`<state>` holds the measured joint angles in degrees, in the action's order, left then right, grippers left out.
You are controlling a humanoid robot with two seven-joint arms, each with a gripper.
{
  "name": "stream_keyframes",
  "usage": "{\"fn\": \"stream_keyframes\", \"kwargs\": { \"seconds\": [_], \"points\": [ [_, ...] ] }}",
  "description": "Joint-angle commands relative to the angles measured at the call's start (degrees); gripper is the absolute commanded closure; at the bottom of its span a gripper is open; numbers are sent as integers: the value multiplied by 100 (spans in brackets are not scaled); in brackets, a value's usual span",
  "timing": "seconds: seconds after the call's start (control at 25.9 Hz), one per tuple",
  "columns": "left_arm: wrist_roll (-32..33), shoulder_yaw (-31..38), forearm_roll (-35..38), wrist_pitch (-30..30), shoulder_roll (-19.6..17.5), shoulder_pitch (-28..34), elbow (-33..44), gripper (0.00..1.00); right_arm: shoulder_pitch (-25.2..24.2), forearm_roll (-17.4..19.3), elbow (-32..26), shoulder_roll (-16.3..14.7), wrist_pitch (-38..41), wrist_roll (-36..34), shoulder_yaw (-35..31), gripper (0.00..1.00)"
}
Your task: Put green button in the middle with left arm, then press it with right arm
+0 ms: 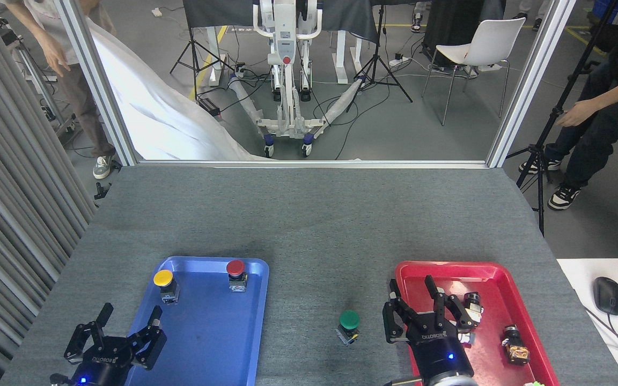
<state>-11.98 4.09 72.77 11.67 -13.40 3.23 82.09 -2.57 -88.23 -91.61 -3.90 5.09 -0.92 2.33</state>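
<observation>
The green button [348,320] stands upright on the bare grey counter [309,225], on the strip of cloth between the two trays, its round cap facing up and its small block body under it. Nothing touches it.

The right hand [428,305] is just beside it, to the button's right, hanging over the near left part of the red tray [523,300]. Its fingers [389,321] are spread apart and hold nothing; the white lettering and a blue light show on its wrist. Just past that hand, inside the red tray, lie small switch parts: a black one [471,301] close by the fingertips and a black-and-orange one [515,346] farther right.

The left hand [111,335] is well apart from the button, far to its left, at the near left corner of the blue tray [207,343]. Its fingers are also spread wide and empty. Beyond that hand, at the far end of the blue tray, a yellow button [163,279] and a red button [235,268] stand upright, apart from each other.

Past the counter's far edge a person [67,69] stands at the left by a white sheet [153,118], and another person [598,118] stands at the right.
</observation>
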Motion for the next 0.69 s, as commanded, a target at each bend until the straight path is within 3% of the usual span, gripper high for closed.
{"fn": "stream_keyframes", "kwargs": {
  "seconds": [0.0,0.31,0.66],
  "points": [
    [2,21,0,2,13,2,26,1,-112,25,-50,-5,291,4,-365,0],
    [2,21,0,11,13,2,35,1,-411,25,-173,-5,388,4,-593,0],
    [2,21,0,20,13,11,35,1,-420,25,-173,12,326,4,-708,0]
  ]
}}
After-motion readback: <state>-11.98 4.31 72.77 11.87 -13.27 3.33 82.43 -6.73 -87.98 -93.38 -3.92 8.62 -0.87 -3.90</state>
